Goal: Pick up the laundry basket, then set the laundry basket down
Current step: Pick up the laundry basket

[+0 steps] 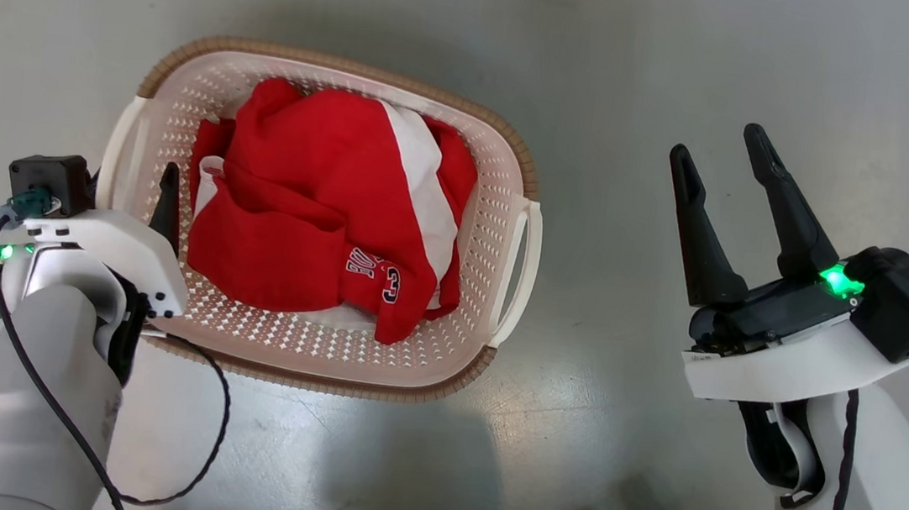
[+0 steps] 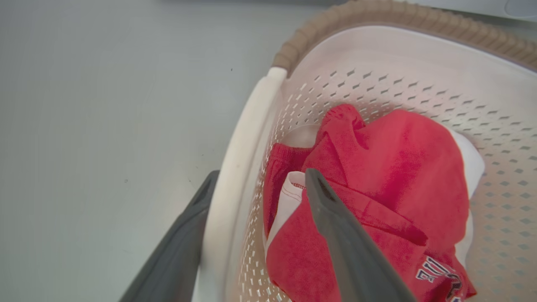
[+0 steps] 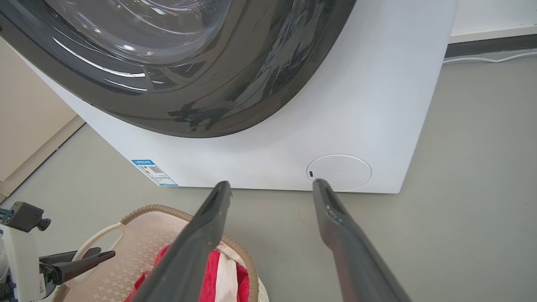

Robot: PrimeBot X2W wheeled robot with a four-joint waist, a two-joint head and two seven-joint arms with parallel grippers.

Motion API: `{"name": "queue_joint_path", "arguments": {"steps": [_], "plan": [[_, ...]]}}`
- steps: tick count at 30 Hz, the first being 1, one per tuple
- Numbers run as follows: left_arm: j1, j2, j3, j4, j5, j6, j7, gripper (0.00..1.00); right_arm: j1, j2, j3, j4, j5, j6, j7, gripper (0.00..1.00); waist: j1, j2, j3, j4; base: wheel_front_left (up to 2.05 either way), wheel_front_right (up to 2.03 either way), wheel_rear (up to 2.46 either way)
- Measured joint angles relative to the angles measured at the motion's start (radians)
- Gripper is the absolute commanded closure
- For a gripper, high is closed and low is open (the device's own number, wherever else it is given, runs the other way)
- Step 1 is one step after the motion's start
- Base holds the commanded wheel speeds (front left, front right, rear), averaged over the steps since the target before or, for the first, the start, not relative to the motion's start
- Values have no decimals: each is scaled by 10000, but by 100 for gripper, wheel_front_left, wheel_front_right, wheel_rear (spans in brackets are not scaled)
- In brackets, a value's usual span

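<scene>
Grey, glossy floor (image 1: 653,56) carries everything. At the left, the left end effector (image 2: 262,173) stands fully spread over the left side of the laundry basket (image 1: 486,233). One dark finger (image 2: 184,251) hangs outside the white left handle (image 1: 118,144), and the other is inside the basket, lying over the red garment (image 1: 318,190). The handle runs between the two fingers. The outer one looks to be brushing it, though from where I stand I cannot be sure of contact, and nothing is clamped. A black cable (image 1: 208,432) loops below that arm, beside the basket's near rim.

The basket itself, cream and perforated with a brown woven-look rim, stands upright on the floor. It is left of the middle in the head view, and the right wrist view shows it a little short of the washing machine (image 3: 377,105). The red garment has a broad white stripe and dark lettering. It is bunched inside and covers most of the bottom. The white right handle (image 1: 528,263) loops out on the side away from the left arm.

Further right, well apart from the basket, the right end effector (image 1: 717,142) hovers above the floor with its fingers spread wide and empty. They point toward the machine's white front, below the dark round door (image 3: 168,63) and near a small round cover (image 3: 339,173).
</scene>
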Motion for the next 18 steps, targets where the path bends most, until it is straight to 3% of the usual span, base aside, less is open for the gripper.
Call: {"name": "queue_joint_path", "arguments": {"steps": [13,14,15,16,17,18], "plan": [[-919,288,-393,1532,92,0,0,0,-317,-15,46,-132,2,0,0,0,0,0,484,-186,0,0,0],[-920,286,-403,1546,71,0,0,16,-371,-15,42,-136,2,0,0,0,0,0,494,-183,0,0,0],[-920,286,-414,1563,44,0,0,45,-382,-15,38,-140,2,0,-2,0,0,0,500,-177,0,0,0],[-920,290,-422,1580,36,0,0,65,-376,-15,42,-136,2,0,-2,0,0,0,505,-171,0,0,0],[-920,288,-441,1599,27,0,2,78,-377,-13,40,-134,0,0,-2,0,0,0,507,-162,0,0,0],[-920,284,-453,1609,-6,0,2,100,-377,-15,38,-132,0,0,-2,0,-1,0,506,-152,0,0,0]]}}
